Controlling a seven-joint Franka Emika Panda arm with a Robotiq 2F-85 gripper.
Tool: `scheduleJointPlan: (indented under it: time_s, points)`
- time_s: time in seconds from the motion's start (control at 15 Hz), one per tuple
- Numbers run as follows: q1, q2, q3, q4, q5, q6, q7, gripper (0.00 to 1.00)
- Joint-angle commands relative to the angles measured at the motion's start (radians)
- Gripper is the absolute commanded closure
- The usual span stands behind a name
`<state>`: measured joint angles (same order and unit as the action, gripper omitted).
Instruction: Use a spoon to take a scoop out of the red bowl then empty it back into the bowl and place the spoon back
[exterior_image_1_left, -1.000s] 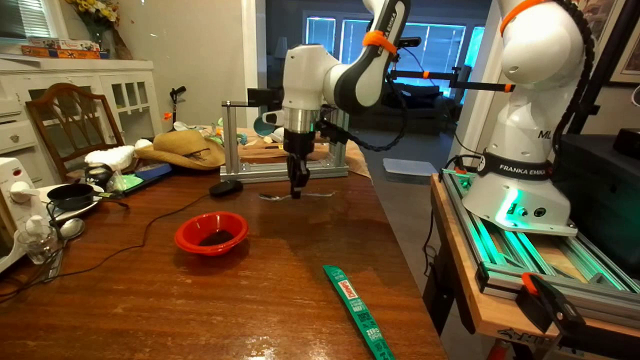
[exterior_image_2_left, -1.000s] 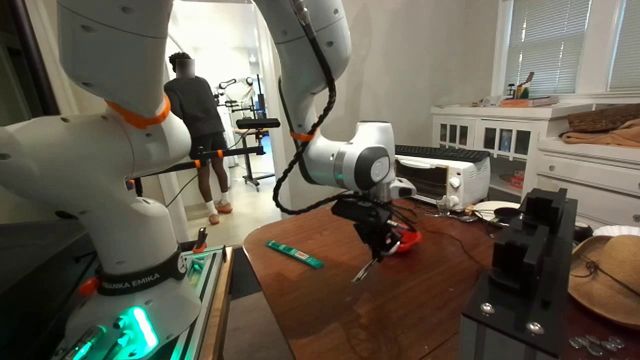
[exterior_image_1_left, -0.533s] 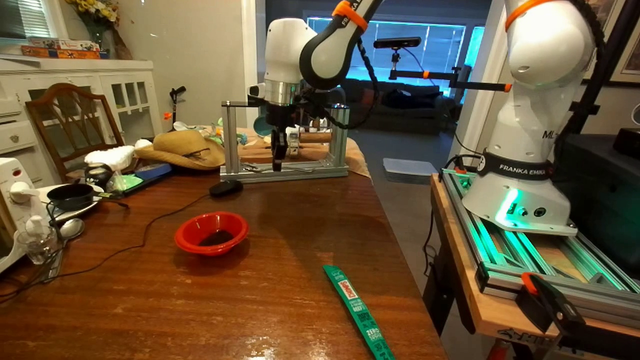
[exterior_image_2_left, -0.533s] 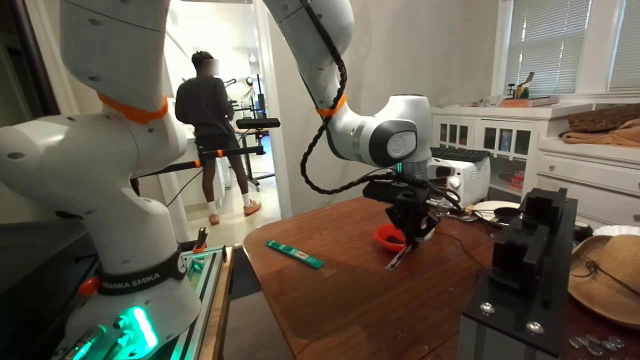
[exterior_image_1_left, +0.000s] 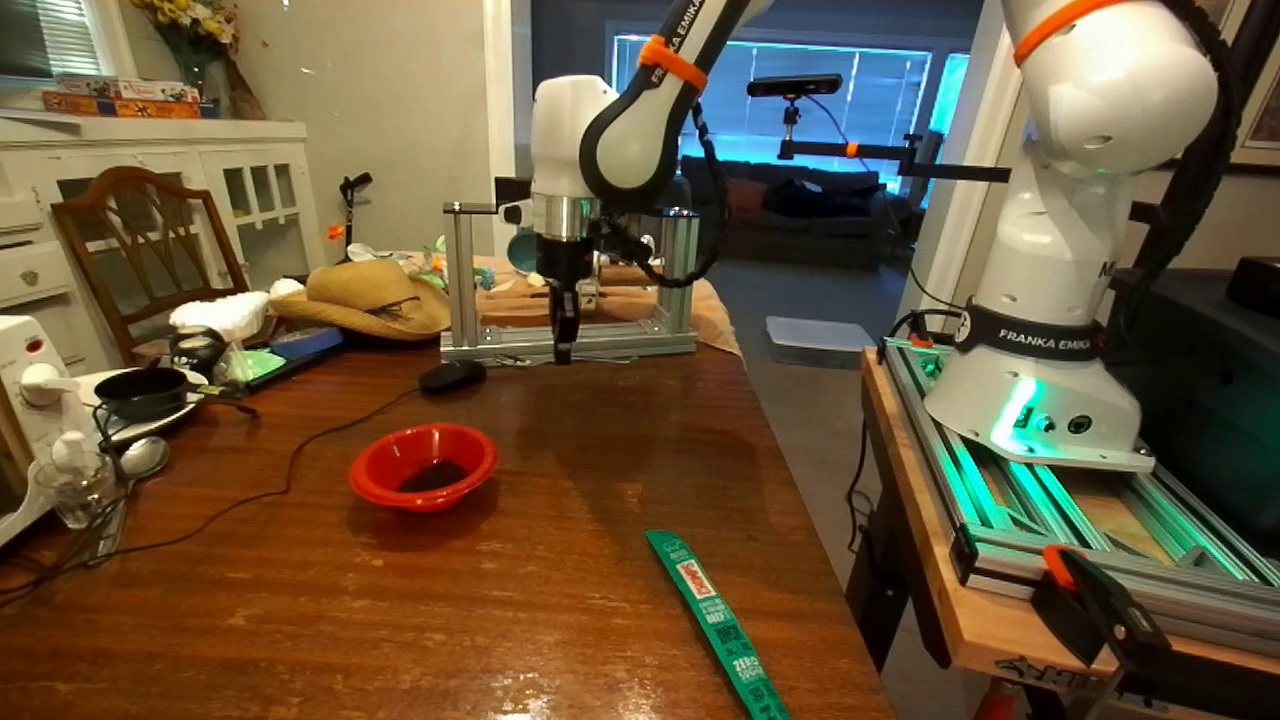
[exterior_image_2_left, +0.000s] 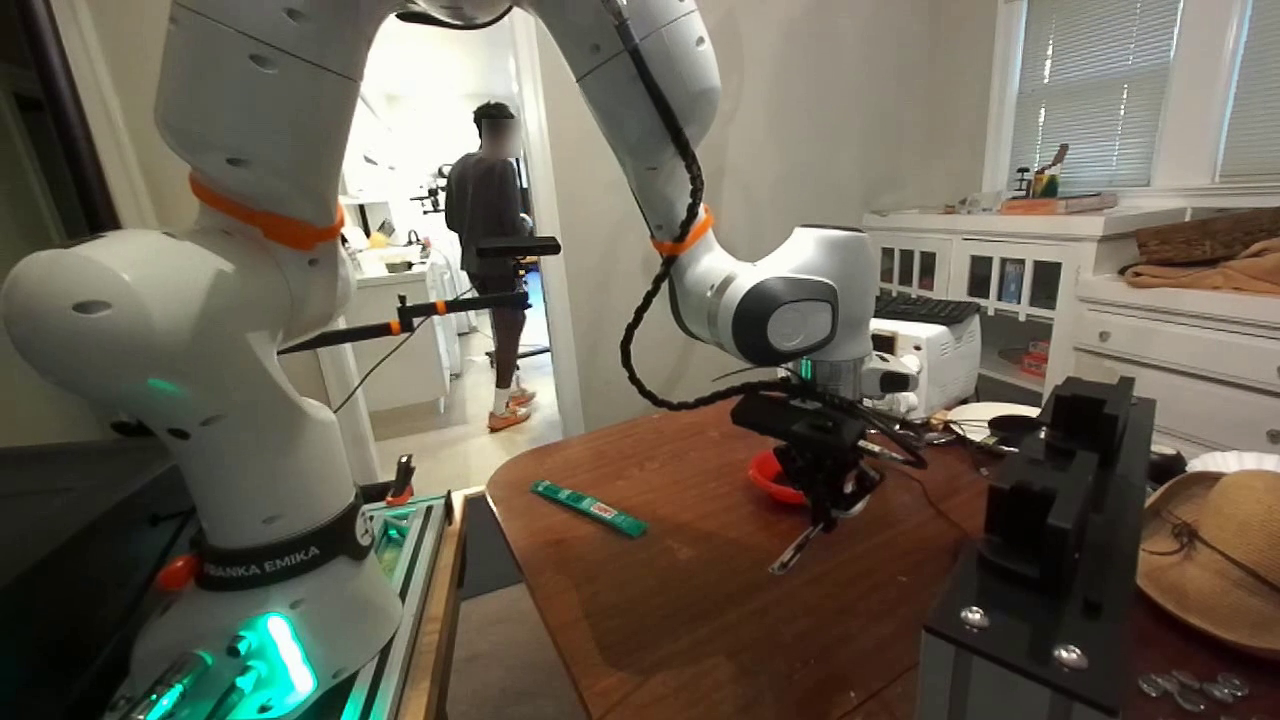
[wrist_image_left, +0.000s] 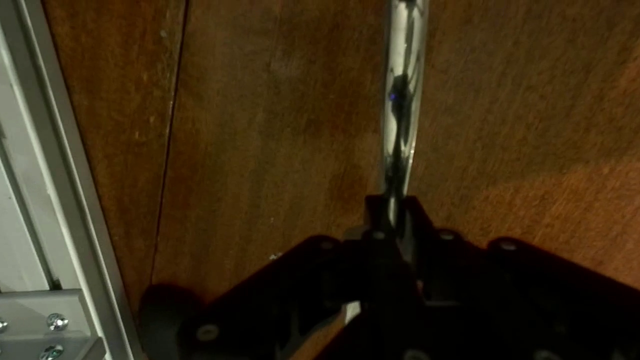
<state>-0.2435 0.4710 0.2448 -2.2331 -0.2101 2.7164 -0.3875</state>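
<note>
My gripper is shut on the spoon, a slender shiny metal piece held roughly level above the table. The spoon also shows in an exterior view, below the fingertips. In the wrist view the fingertips pinch it, and its handle runs to the top edge. The fingers hide its gripped middle. The red bowl stands upright on the table with dark contents inside. It is apart from the gripper, and in an exterior view the gripper partly covers the bowl.
An aluminium frame stands behind the gripper; its rail shows in the wrist view. A black mouse with a cable lies near it. A green strip lies near the table's edge. A straw hat lies at the back.
My gripper, with the spoon in it, has moved towards the aluminium frame, first rising and then lowering a little. The bowl has not moved. A person in the background has walked.
</note>
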Motion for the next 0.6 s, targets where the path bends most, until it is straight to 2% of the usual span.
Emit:
scheduleJointPlan:
  time_s: [0.0, 0.2, 0.53]
  points:
    - [0.086, 0.038, -0.081, 0.005, 0.019, 0.064, 0.018, 0.97]
    - [0.128, 0.078, -0.113, 0.018, 0.022, 0.080, 0.049, 0.97]
    - [0.162, 0.131, -0.127, 0.038, 0.035, 0.074, 0.092, 0.97]
